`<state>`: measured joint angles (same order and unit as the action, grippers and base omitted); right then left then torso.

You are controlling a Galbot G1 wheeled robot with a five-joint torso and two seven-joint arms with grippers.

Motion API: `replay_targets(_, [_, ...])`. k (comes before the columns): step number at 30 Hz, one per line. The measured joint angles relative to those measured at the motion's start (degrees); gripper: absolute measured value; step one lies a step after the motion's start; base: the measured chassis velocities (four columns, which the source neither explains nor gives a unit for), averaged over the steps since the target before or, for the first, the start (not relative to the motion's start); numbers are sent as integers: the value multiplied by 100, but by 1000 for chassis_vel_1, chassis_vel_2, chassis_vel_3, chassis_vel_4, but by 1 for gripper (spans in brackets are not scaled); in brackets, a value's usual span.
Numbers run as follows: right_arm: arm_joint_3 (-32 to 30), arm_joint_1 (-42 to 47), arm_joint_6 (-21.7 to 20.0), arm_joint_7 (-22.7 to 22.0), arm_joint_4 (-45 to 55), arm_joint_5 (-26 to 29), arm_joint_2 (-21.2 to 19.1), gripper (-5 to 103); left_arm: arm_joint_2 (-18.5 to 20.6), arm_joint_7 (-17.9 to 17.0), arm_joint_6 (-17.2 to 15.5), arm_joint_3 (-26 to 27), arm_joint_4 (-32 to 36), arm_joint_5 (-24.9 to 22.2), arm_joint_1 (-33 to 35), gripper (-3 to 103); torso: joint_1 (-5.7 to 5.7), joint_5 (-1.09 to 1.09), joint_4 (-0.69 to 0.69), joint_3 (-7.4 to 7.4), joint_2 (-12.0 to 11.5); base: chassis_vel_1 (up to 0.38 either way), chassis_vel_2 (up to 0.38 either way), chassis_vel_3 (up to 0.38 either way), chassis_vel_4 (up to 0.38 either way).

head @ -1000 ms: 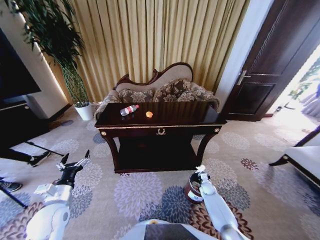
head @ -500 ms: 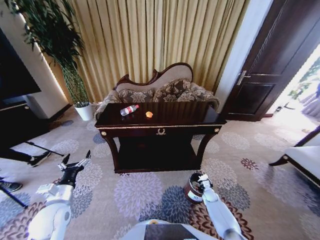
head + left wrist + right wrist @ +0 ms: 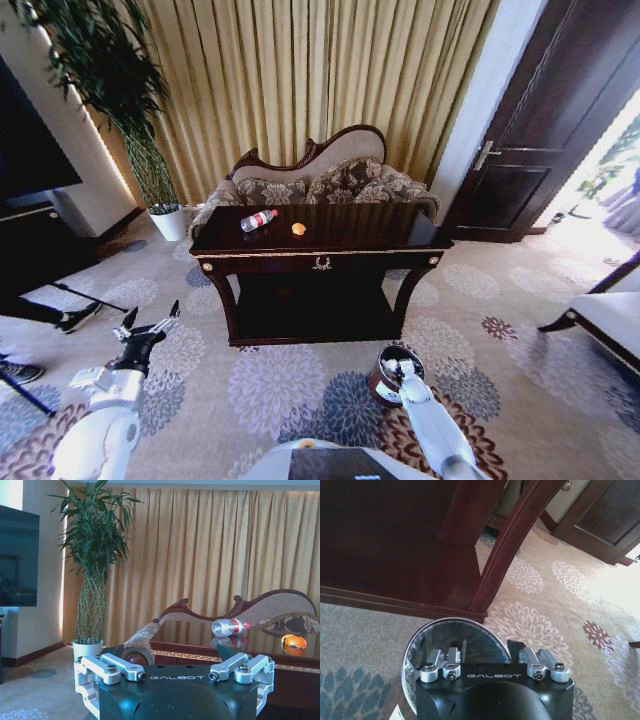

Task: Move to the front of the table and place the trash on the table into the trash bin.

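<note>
While my right gripper (image 3: 404, 367) hangs spread over the round reddish-brown trash bin (image 3: 385, 380), seemingly empty-handed as if for a drop, my left gripper (image 3: 148, 327) waits wide open above the carpet. On the dark glossy wooden table (image 3: 360, 232) lie the clear red-labelled plastic bottle (image 3: 258, 220) and a small orange piece (image 3: 298, 229).

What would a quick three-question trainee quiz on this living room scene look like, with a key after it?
1. True or false: the clear plastic bottle with the red label stands upright on the dark glossy wooden table.
2. Which gripper hangs over the small round reddish-brown trash bin? A left, B right.
3. Fill in: the small orange piece lies on the ___.

Key: 1 false, it lies on its side. 2 B, the right gripper. 3 table.
</note>
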<state>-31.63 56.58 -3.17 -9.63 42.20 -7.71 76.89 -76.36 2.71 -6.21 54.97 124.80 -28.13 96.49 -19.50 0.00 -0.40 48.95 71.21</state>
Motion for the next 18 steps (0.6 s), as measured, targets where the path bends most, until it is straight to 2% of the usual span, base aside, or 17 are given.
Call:
replay_targets(1, [0,0,0,0,0,0,0,45,0,0,0,0,0,0,0,100,0,0,0,0,0,0,0,0,0])
replay_targets(3, [-2,17,19,-41,79,116,1,56,3,0,0,0,5,0,0,100,0,0,0,0,0,0,0,0,0])
replay_targets(4, [-2,17,19,-41,79,116,1,56,3,0,0,0,5,0,0,100,0,0,0,0,0,0,0,0,0])
replay_targets(6, [-18,148,28,-60,453,610,5,67,12,-1,0,6,17,0,-3,100,0,0,0,0,0,0,0,0,0])
replay_targets(7, [-18,148,28,-60,453,610,5,67,12,-1,0,6,17,0,-3,100,0,0,0,0,0,0,0,0,0])
replay_targets(8, [-72,261,22,-58,812,927,12,78,13,-4,0,7,17,0,-2,100,0,3,-1,1,0,0,0,0,0])
replay_targets(10, [-146,325,3,-45,1065,1052,20,78,14,-4,1,7,17,0,-3,100,0,3,-1,0,0,0,0,0,0])
replay_targets(11, [-314,423,-101,9,1534,1189,39,83,13,-4,1,6,9,0,-1,100,0,-1,1,0,0,0,0,0,0])
replay_targets(12, [-475,533,-289,92,2112,1363,42,94,9,-7,0,1,-8,3,-3,100,0,0,0,0,0,0,0,0,0])
replay_targets(16, [-637,646,-564,169,2833,1561,25,98,1,-6,-1,-2,-21,4,-7,100,0,-1,1,0,0,0,0,0,0])
replay_targets(18, [-794,765,-784,228,3568,1696,11,100,-5,-8,-2,-3,-24,4,-5,100,0,2,-1,0,0,0,0,0,0])
